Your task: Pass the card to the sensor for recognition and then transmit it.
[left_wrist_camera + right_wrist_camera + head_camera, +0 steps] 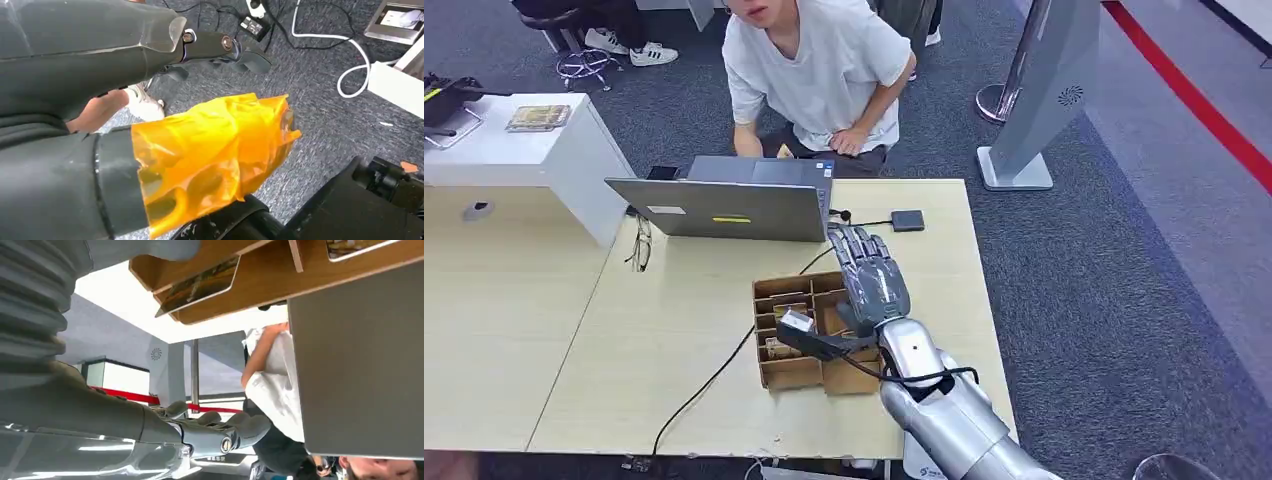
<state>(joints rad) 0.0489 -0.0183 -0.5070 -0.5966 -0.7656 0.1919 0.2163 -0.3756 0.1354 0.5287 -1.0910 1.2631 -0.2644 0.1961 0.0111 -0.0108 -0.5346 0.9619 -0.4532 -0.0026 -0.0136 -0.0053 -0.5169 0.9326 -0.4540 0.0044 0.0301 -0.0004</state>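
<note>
The right hand (200, 432) comes in from the picture's left edge past its grey ribbed cover (30, 305), with the fingers (245, 426) stretched out flat and apart, holding nothing. Beyond it is a brown cardboard box (260, 290) split by dividers, with a card (200, 285) lying in one compartment. Beside the box is the grey back of a laptop (360, 370), and past that a person in a white shirt (275, 385) leans forward, with a red stripe (130, 396) farther off.
</note>
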